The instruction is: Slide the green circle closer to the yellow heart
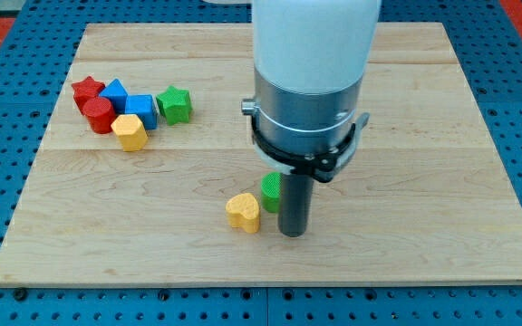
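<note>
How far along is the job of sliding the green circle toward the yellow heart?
Nearly done: the green circle sits just up and right of the yellow heart, only a thin gap showing between them. In hand: my tip rests right beside the circle, on its right. Left: at most a small nudge leftward to close that gap.

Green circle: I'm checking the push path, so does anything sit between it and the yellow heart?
Nothing visible does. The green circle lies just up-right of the yellow heart, bare wood between them. My tip stands right beside the circle.
</note>
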`<move>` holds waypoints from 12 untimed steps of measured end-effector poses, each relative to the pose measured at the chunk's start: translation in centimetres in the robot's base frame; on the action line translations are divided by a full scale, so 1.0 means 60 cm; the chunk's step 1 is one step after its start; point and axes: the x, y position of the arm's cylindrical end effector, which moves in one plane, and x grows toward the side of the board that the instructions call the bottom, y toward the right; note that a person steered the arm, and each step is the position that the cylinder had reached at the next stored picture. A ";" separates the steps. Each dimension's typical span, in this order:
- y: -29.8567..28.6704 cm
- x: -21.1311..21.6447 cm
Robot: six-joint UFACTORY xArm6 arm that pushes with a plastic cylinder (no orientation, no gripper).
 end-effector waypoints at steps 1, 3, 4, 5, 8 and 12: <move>0.104 -0.060; 0.114 -0.171; 0.062 -0.207; 0.048 -0.249; -0.033 -0.238; -0.032 -0.118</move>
